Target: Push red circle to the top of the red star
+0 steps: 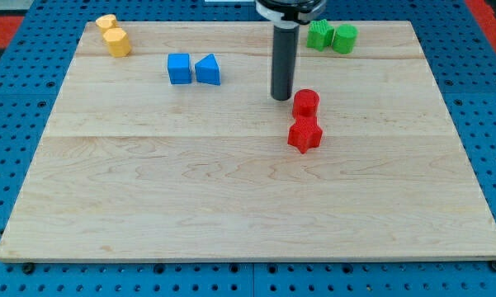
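Red circle (pixel 306 102) sits directly above the red star (pixel 304 135) toward the view's top, touching or nearly so. My tip (pixel 281 98) stands just left of the circle. No jaws on this rig, only a rod. Risk: any rightward nudge slides the circle out of line with the star or jostles the star.

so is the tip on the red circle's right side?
No, my tip sits just to the view's left of the red circle, which lies directly above the red star.

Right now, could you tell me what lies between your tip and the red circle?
Nothing: in the camera view my tip stands just left of the red circle, barely apart.
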You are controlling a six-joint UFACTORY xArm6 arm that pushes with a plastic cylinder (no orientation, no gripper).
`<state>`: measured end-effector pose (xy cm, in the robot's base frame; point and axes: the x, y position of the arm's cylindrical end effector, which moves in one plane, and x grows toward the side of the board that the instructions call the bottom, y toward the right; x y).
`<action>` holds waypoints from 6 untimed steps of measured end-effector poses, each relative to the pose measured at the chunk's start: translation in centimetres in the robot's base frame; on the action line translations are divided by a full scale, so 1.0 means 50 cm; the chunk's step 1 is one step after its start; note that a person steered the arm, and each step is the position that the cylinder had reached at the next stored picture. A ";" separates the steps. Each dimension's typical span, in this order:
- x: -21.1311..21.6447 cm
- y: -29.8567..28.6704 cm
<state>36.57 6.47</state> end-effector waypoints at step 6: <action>0.107 0.145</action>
